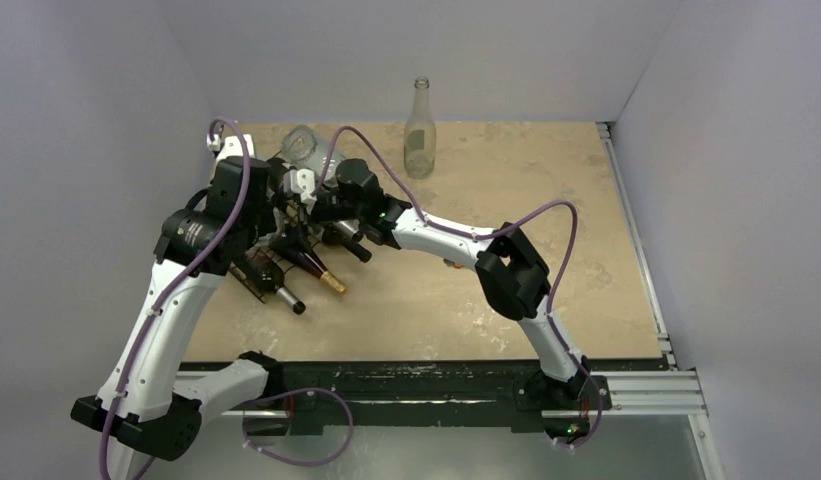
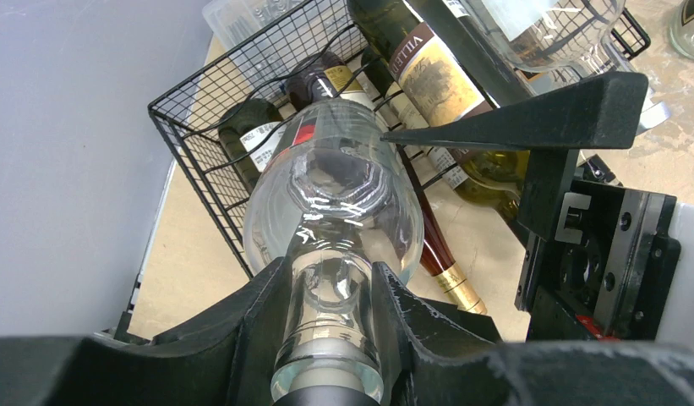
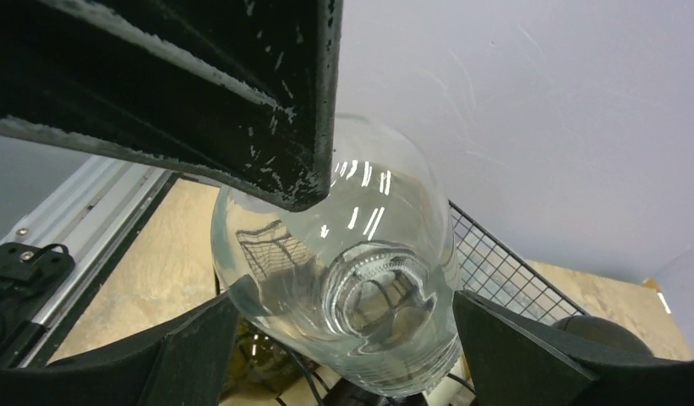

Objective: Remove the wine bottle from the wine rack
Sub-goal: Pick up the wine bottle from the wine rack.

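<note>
The black wire-mesh wine rack (image 1: 254,283) stands at the table's left and holds several dark bottles (image 1: 308,262); its mesh also shows in the left wrist view (image 2: 210,127). My left gripper (image 2: 333,326) is shut on the neck of a clear wine bottle (image 2: 335,194), which lies sloping with its base towards the rack. In the top view the left gripper (image 1: 271,188) is over the rack. My right gripper (image 1: 323,205) is open beside it. Its fingers (image 3: 195,351) flank the base of a clear bottle (image 3: 343,271). I cannot tell if they touch it.
A clear empty bottle (image 1: 419,130) stands upright at the back middle. Labelled dark bottles (image 2: 428,72) lie in the rack, necks towards the front. A black scuffed part (image 3: 208,93) crosses the top of the right wrist view. Walls enclose left, back and right.
</note>
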Available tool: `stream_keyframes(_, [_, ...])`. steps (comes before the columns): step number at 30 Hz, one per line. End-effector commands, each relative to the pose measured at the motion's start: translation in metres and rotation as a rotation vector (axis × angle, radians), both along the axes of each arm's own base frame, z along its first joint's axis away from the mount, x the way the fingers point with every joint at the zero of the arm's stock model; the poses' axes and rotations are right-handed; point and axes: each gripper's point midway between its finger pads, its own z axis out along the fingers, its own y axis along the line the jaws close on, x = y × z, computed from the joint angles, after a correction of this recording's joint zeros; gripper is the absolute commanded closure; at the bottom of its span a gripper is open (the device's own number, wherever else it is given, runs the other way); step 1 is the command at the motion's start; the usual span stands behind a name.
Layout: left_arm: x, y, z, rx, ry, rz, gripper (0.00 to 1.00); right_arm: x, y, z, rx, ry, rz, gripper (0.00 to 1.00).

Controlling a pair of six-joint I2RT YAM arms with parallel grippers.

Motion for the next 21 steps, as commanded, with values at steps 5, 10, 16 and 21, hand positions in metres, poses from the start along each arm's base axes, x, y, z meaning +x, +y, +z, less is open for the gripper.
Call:
stream_keyframes(5, [-0.004,-0.01,0.041,-0.122,-0.157,-0.026,1.0,-0.005,-0.001,0.071,0.136,-0.074,-0.043,0.02])
stream_keyframes(10, [-0.013,-0.015,0.048,-0.167,-0.168,-0.049,1.0,-0.012,-0.011,0.081,0.115,-0.098,-0.039,0.03])
stream_keyframes(16, [-0.02,-0.024,0.049,-0.217,-0.152,-0.085,1.0,-0.022,-0.022,0.087,0.082,-0.11,-0.035,0.04])
stream_keyframes(21, [-0.025,-0.035,0.048,-0.253,-0.137,-0.118,1.0,-0.029,-0.034,0.089,0.044,-0.112,-0.033,0.04])
